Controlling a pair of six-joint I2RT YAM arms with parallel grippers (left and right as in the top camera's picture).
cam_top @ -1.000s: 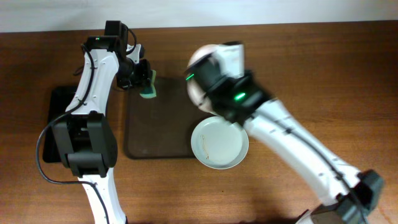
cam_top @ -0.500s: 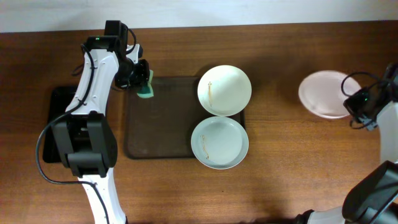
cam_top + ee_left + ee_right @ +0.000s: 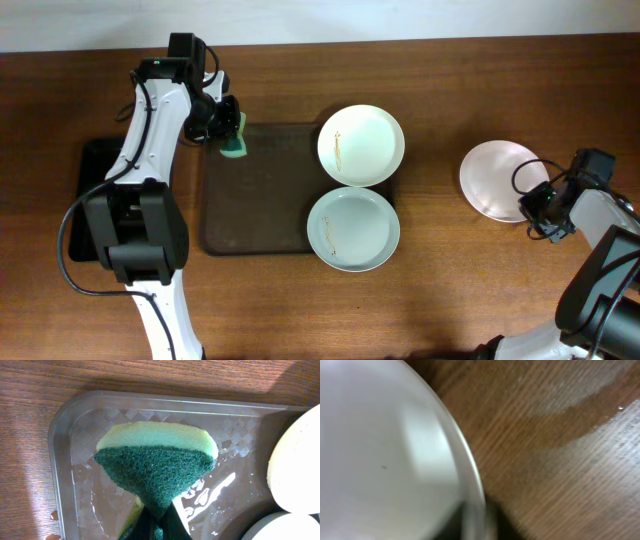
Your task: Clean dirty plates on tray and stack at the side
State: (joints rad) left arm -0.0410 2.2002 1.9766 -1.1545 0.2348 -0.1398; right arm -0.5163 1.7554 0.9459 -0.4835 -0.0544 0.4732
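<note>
Standing at the table (image 3: 450, 80), I note two plates on the dark tray (image 3: 250, 200), both at its right end and touching each other. The upper plate (image 3: 361, 145) is white and carries a thin yellowish-brown streak left of its centre. The lower plate (image 3: 352, 229) is paler, faintly bluish, with a similar thin streak near its left side. Both overhang the tray's edge slightly.

The left gripper (image 3: 234, 128) hangs at the tray's far left corner, pinched tight on a sponge (image 3: 238, 143). In the left wrist view the sponge (image 3: 157, 460) shows a dark green scouring face and a pale yellow-green foam back, squeezed to a wedge. The tray floor (image 3: 210, 495) beneath it glistens wet.

Well to the right of the tray lies a pink plate (image 3: 497, 180), on or just above the bare wood. The right gripper (image 3: 535, 205) sits at its near right rim and is slightly open. The right wrist view is blurred; the pink plate (image 3: 380, 450) looks clean there apart from one tiny dark speck.
</note>
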